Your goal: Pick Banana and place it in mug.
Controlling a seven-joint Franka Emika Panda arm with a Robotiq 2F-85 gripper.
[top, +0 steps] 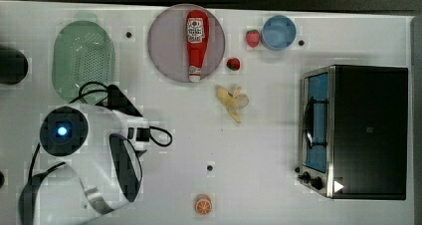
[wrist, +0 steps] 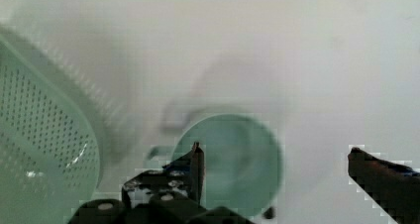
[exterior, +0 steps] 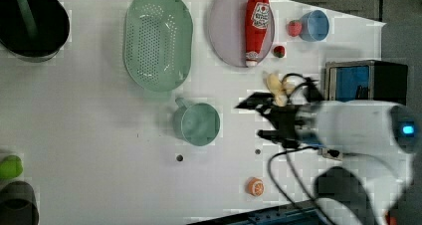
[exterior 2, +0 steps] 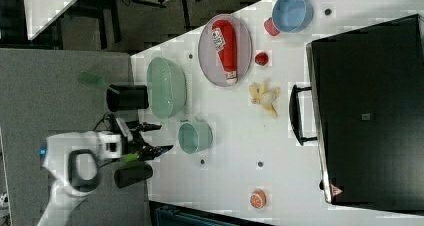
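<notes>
Black two-finger gripper spread wide, holding nothing, above round teal-green mug. Pale-yellow peeled banana on white table, near purple plate.

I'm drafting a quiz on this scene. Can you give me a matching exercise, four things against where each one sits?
Things:
1. ketchup bottle
2. banana
3. strawberry
4. orange slice

Places:
A. beside the blue cup
B. on the round plate
C. alone by the table's near edge, at the top view's bottom
D. between plate and oven

Pairs: 1-B, 2-D, 3-A, 4-C
</notes>
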